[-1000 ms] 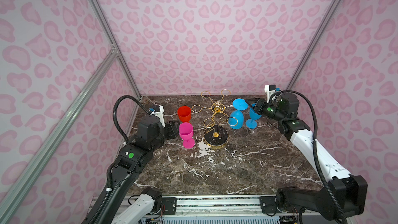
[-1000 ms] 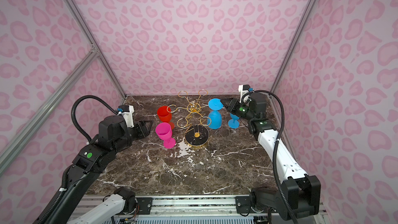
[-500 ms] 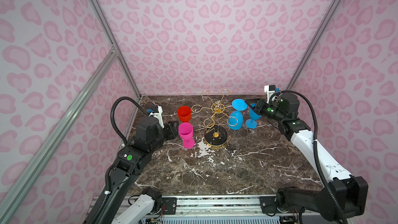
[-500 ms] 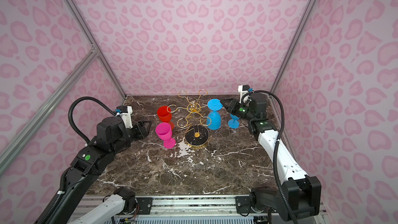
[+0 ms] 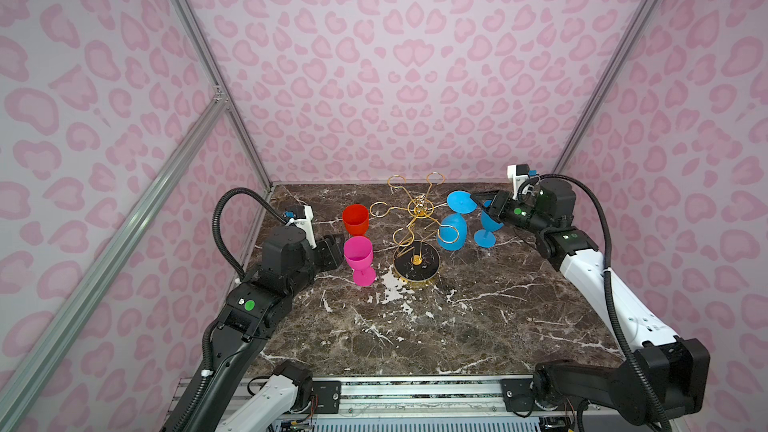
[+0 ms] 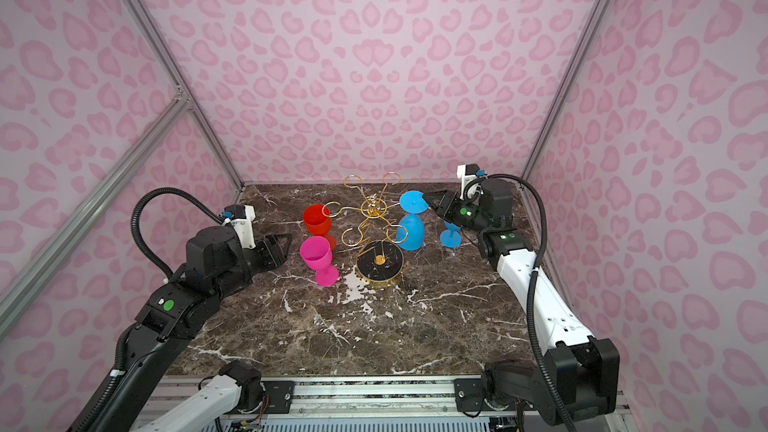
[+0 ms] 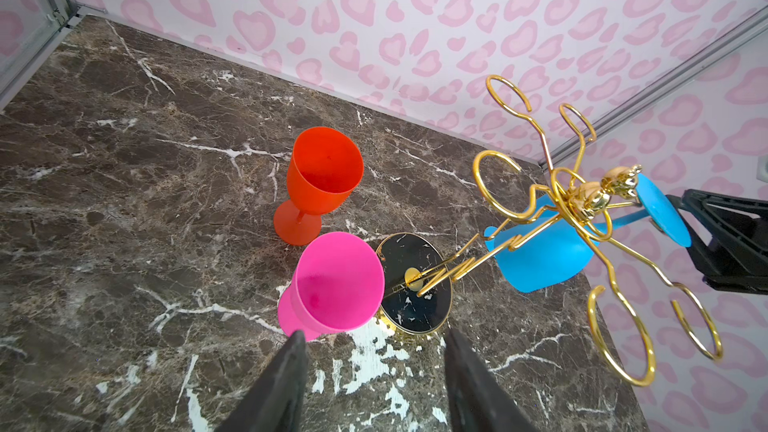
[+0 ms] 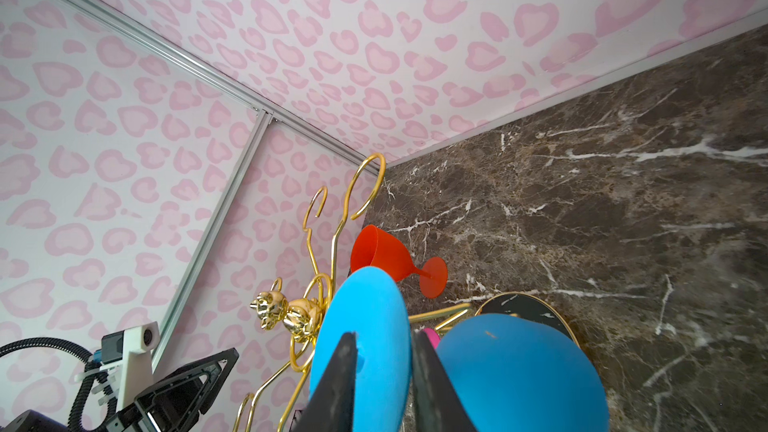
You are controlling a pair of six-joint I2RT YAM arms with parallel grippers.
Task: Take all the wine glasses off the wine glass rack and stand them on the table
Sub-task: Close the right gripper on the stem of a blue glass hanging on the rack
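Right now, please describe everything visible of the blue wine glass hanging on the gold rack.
The hanging blue wine glass looks like opaque matte plastic: flat round foot, thin stem, rounded bowl. It hangs upside down, foot uppermost, from an arm of the wine glass rack, on the rack's right in both top views. The right hand is at its foot; whether it grips is unclear.

Gold rack [image 5: 419, 207], blue hanging glass [image 5: 451, 234], red glass [image 5: 355, 218], pink glass [image 5: 358, 253] (pink-spotted walls [image 5: 415, 76]).
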